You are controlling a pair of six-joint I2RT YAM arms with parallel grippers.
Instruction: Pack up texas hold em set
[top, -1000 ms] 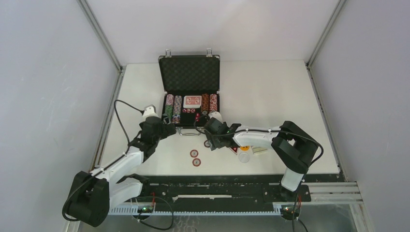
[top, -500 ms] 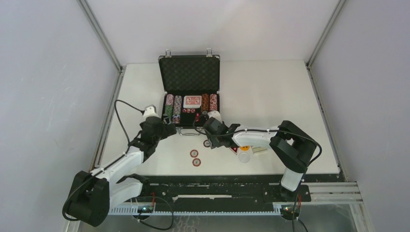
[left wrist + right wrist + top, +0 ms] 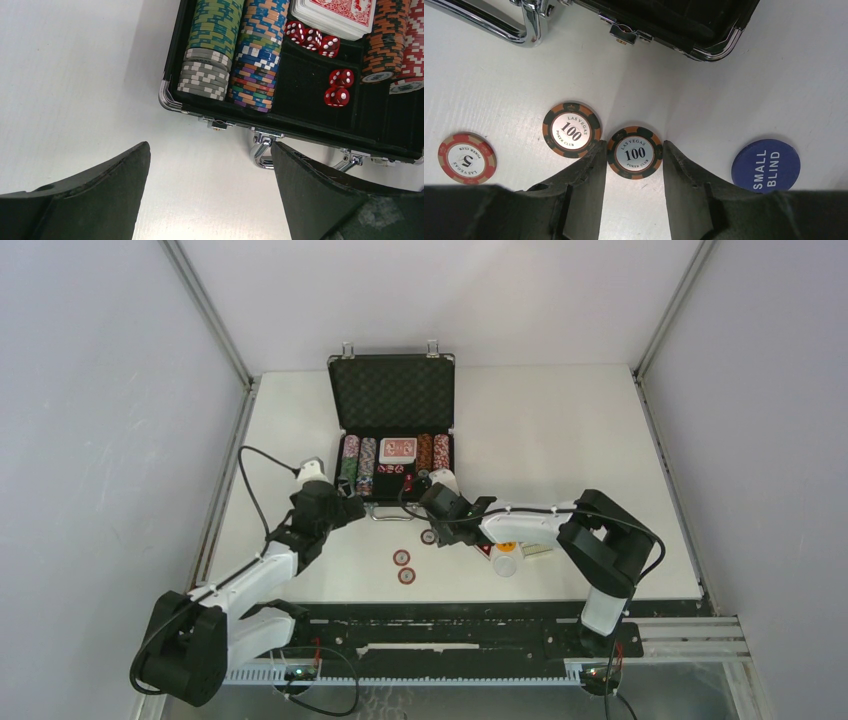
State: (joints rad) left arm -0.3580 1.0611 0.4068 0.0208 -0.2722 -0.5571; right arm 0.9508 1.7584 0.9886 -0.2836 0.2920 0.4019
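Note:
The black silver-edged case (image 3: 341,400) lies open at the table's far middle, holding rows of striped poker chips (image 3: 211,45), a red card deck (image 3: 340,15) and red dice (image 3: 338,90). My right gripper (image 3: 631,145) is down on the table in front of the case. Its fingers touch both edges of an orange-and-black 100 chip (image 3: 634,152) that lies flat. A second 100 chip (image 3: 571,129), a red 5 chip (image 3: 467,158) and a blue SMALL BLIND button (image 3: 765,165) lie beside it. My left gripper (image 3: 210,150) stands open and empty over bare table, near the case's metal handle (image 3: 262,150).
Two red chips (image 3: 404,566) lie loose toward the near edge. A white round piece (image 3: 505,562), a yellow button (image 3: 507,546) and a small flat pale piece (image 3: 537,551) sit under the right forearm. The case's raised lid (image 3: 392,390) stands behind the chip rows.
The right gripper's jaws have narrowed onto the 100 chip and the arm has shifted slightly. The left arm has not moved.

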